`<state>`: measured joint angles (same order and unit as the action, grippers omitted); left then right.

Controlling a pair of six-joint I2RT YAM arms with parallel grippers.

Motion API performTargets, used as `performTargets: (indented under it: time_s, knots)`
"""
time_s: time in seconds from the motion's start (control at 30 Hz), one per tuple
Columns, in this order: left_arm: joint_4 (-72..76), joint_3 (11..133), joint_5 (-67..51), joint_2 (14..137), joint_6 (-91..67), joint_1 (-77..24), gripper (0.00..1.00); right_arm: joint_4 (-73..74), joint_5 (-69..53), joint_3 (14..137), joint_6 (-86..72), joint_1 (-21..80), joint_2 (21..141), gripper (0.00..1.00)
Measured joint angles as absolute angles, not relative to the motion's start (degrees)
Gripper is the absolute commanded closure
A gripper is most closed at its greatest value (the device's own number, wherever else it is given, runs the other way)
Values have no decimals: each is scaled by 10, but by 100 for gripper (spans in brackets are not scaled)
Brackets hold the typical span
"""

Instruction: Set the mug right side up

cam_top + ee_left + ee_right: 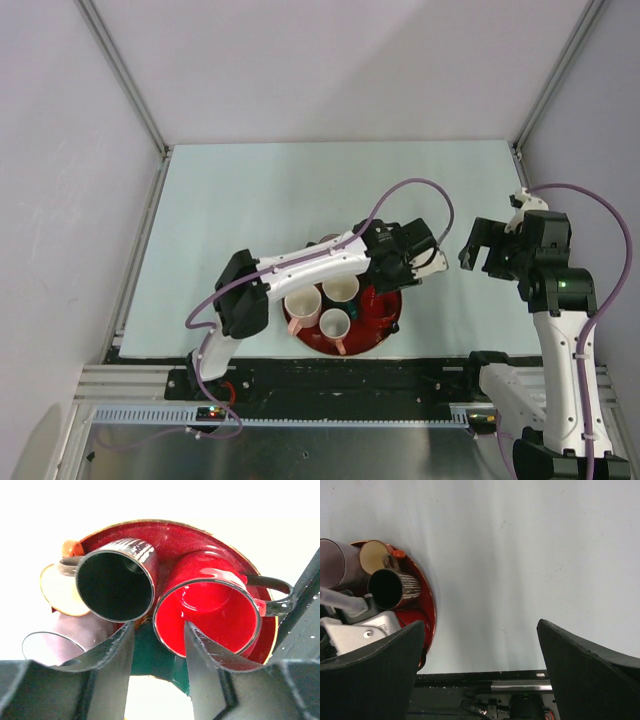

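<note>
Left gripper (159, 649) parted astride red mug (210, 611) rim; if closed too shallowly, mug could be dropped mid-turn and knocked into the striped mug (117, 582) beside it.

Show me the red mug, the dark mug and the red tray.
red mug (207, 611), left wrist view, inside wall.
dark mug (115, 585), left wrist view, dark interior.
red tray (170, 536), left wrist view, bare far floor.

- From above, the left gripper (392, 272) hides the red mug (207, 615).
- Right wrist view's left edge cuts off the lilac mug (332, 562).
</note>
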<state>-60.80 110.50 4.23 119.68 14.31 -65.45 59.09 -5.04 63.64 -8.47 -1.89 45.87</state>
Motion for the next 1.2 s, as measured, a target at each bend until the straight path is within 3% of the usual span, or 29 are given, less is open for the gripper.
performTargets:
  time_s: [0.23, 0.43, 0.57, 0.7, 0.8, 0.93, 1.2]
  knots:
    - [-604, 1112, 15, 1143, 145, -654, 34, 585, -40, 636, -83, -22, 472, 1]
    - [-557, 978, -3, 909, 150, -630, 24, 553, -57, 636, -79, -31, 477, 0]
    - [-459, 835, 46, 682, 140, -529, 14, 475, -86, 602, -85, -31, 461, 1]
    - [-367, 699, 135, 533, 109, -399, 11, 356, -81, 479, -108, -31, 397, 1]
    - [-305, 603, 157, 504, 74, -295, 3, 274, -49, 371, -124, -31, 336, 1]
    - [-213, 435, 162, 484, 28, -171, 1, 197, -8, 274, -147, -31, 285, 1]
    - [2, 177, 156, 401, -25, -100, 0, 95, 59, 194, -191, -31, 302, 0]
